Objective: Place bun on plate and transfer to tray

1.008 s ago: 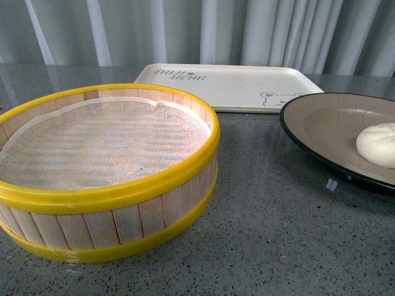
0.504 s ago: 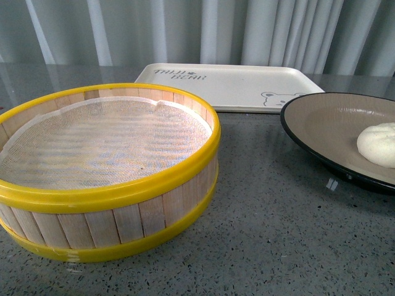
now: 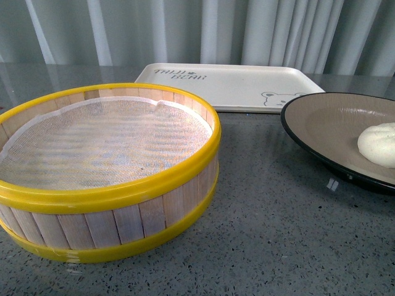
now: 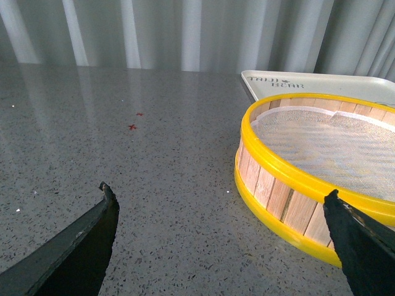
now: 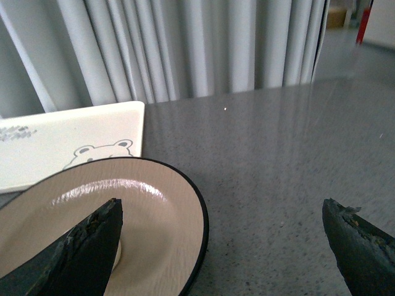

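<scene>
- One bun (image 3: 379,143), and it's sitting on the plate (image 3: 308,143), towards the side cut off by the right edge of the front view.
- One plate, tan inside with a black rim, resting on the grey speckled table (image 3: 278,234), not on the tray.
- One tray (image 3: 234,86), cream-white with a bear face at its corner, lying behind the plate and the basket. The plate's far rim overlaps its near edge in the front view.
- One yellow-rimmed wooden steamer basket (image 3: 123,191) to the left, with only a white mesh liner inside.
- Two small red crosses (image 4: 131,126) on the table, well away from the basket.
- Neither arm shows in the front view.
- Left gripper (image 4: 219,191): jaws spread wide, nothing between them but table, and the basket is just beside one finger.
- Right gripper (image 5: 222,203): also spread wide and holding nothing. One finger shows in front of the plate, largely hiding the bun, while the other is over bare table.
</scene>
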{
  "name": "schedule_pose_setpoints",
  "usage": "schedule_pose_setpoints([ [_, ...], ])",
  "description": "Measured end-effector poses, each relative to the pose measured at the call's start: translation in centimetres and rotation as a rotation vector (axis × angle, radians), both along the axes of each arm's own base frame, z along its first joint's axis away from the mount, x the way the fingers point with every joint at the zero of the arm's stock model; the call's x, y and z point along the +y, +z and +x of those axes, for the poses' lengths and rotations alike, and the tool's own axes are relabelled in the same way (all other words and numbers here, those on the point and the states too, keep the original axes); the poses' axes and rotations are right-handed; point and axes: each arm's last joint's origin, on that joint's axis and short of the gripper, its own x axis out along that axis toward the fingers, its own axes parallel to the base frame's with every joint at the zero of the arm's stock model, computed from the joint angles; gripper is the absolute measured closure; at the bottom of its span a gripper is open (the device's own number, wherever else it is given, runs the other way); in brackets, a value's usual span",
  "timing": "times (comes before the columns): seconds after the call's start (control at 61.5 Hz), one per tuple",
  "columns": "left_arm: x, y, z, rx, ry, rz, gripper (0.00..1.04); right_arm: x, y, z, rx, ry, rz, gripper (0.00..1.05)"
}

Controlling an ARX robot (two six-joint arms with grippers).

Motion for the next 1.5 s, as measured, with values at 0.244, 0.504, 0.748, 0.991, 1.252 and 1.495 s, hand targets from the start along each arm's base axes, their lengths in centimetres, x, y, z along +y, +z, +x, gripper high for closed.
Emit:
schedule_pose_setpoints([
  [0.244,0.0,0.0,0.0,0.0,0.0,0.0,0.07,-4.5,-0.6,3.3,0.114,-0.038,0.523,0.09],
  [0.504,0.0,0.0,0.0,0.0,0.0,0.0,0.07,-5.8,-4.2,5.3,0.277,-0.098,0.957,0.09],
  [0.748,0.0,0.0,0.0,0.0,0.0,0.0,0.07,-3.6,-4.4,6.1,0.333,-0.027,1.089,0.09],
  [0.991,0.0,0.0,0.0,0.0,0.0,0.0,0.07,-1.5,-4.2,5.7,0.376,0.048,1.163,0.09],
  [1.252,0.0,0.0,0.0,0.0,0.0,0.0,0.07,-1.3,-4.3,5.3,0.394,0.055,1.204,0.36],
  [1.495,0.0,0.0,0.0,0.0,0.0,0.0,0.07,-1.3,-4.3,5.3,0.399,0.049,1.219,0.83],
])
